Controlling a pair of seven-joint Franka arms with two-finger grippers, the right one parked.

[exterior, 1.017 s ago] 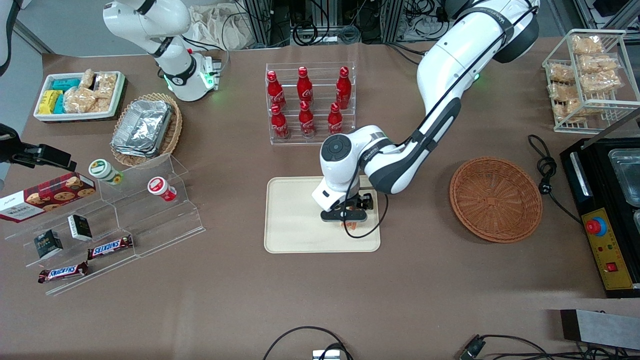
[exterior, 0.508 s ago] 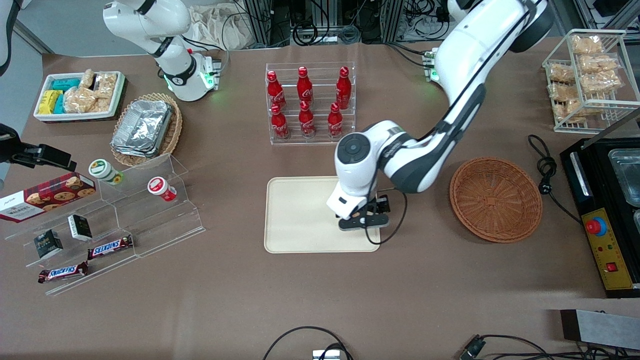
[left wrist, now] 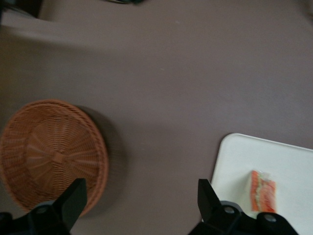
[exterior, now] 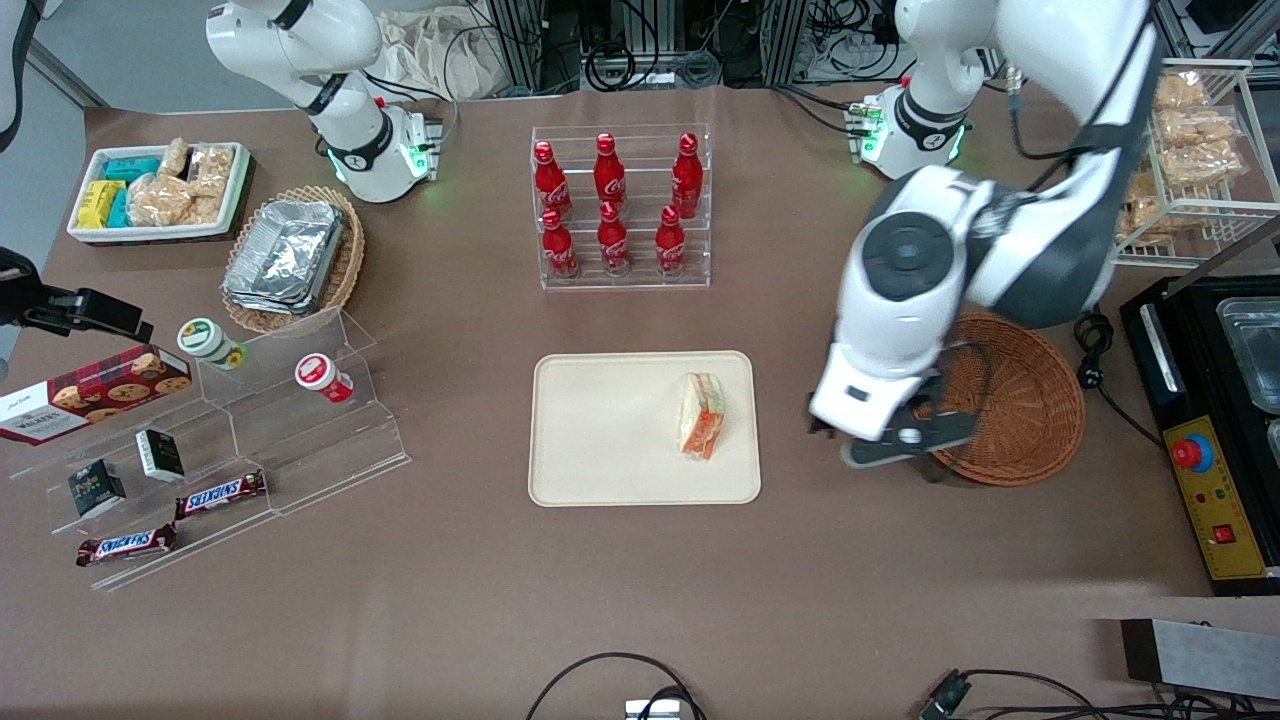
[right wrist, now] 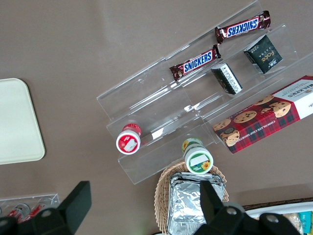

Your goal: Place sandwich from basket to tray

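The sandwich (exterior: pixel 702 415) (left wrist: pixel 263 191), a wrapped white wedge with orange and green edges, lies on the cream tray (exterior: pixel 600 420) (left wrist: pixel 283 161) near its edge toward the working arm. Nothing touches it. My left gripper (exterior: pixel 890 445) (left wrist: pixel 142 200) hangs high above bare table between the tray and the reddish-brown wicker basket (exterior: pixel 1020 410) (left wrist: pixel 51 156). Its fingers (left wrist: pixel 73 196) are spread wide and open, with only tabletop between them. The basket holds nothing, and the arm covers part of its rim in the front view.
A clear rack of red bottles (exterior: pixel 620 205) stands farther from the front camera than the tray. A black machine (exterior: pixel 1215 420) and a coiled cable (exterior: pixel 1090 340) lie beside the basket. A wire rack of bagged snacks (exterior: pixel 1180 150) and an acrylic display (exterior: pixel 230 440) stand at the table's ends.
The gripper let go of the sandwich on the tray, rose and swung off toward the basket. The sandwich now lies uncovered on the tray.
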